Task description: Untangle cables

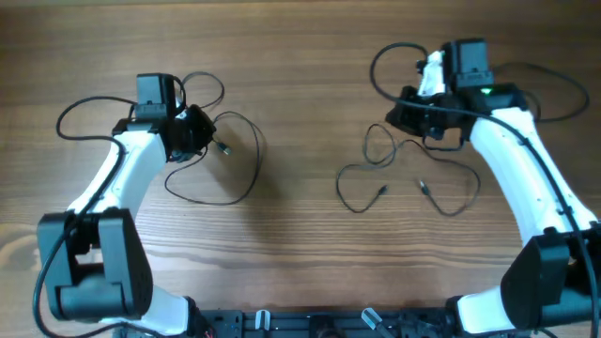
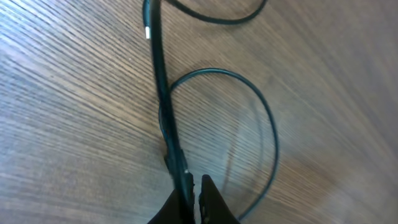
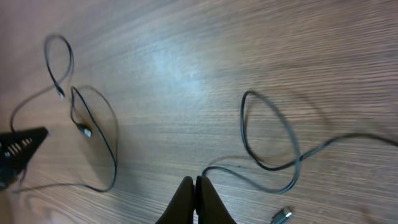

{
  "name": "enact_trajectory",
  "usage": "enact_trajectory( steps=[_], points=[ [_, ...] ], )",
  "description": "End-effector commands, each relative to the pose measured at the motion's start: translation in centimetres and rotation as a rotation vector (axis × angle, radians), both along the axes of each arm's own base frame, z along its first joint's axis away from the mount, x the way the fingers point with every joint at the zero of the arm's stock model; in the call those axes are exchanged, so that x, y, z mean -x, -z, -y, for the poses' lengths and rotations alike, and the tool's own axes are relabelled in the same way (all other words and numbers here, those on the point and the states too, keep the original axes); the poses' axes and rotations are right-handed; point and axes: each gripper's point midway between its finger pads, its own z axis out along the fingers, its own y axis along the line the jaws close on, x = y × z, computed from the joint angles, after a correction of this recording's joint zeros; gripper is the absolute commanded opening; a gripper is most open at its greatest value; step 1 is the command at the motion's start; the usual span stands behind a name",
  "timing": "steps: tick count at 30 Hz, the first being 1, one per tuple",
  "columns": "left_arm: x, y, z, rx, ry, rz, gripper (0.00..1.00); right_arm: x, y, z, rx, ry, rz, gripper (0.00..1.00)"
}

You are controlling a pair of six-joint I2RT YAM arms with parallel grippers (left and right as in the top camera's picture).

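**Two cables apart on the table, left one pinched**

Left gripper is clamped on the left cable. In the left wrist view the cord runs straight up out of the fingertips, and a thin loop of it curves off to the right, raised off the wood. From overhead the same gripper sits at the top of a wide loose loop, with a small plug just beside it.

Right gripper has its fingers pressed together and I see nothing between them. The right cable lies on the wooden table just ahead of the tips. One strand passes very near them, and I can't tell if it touches. A plug end lies off to the lower right. Overhead, this cable sprawls in open loops below the right gripper, both ends pointing inward.

The two cables are well apart, with bare wood between them.
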Motion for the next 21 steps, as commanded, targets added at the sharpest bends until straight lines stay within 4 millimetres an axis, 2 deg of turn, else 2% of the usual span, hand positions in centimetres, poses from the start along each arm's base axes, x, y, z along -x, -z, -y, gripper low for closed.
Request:
enact_trajectory(
  steps=[1, 7, 10, 16, 19, 20, 21],
  points=[
    [0.0, 1.3, -0.2, -0.032, 0.022, -0.022, 0.07, 0.3, 0.7, -0.4, 0.089, -0.009, 0.006, 0.05],
    [0.0, 1.4, 0.0, -0.020, 0.027, -0.028, 0.06, 1.0, 2.1, -1.4, 0.111, 0.067, -0.034, 0.12],
    [0.0, 1.4, 0.0, -0.020, 0.027, -0.027, 0.06, 1.3, 2.9, -1.8, 0.105, 0.091, -0.051, 0.18],
    [-0.1, 1.4, 0.0, -0.020, 0.027, -0.023, 0.04, 1.6, 5.4, -2.0, 0.086, 0.159, -0.105, 0.20],
    [-0.2, 1.3, 0.0, -0.021, 0.027, -0.016, 0.04, 1.8, 7.1, -2.0, 0.084, 0.198, -0.152, 0.32],
    [-0.3, 1.3, 0.0, -0.021, 0.027, -0.014, 0.04, 1.8, 7.4, -2.0, 0.085, 0.202, -0.161, 0.38],
    [-0.3, 1.3, 0.0, -0.021, 0.027, -0.011, 0.04, 1.8, 7.9, -2.0, 0.085, 0.212, -0.175, 0.51]
  ],
)
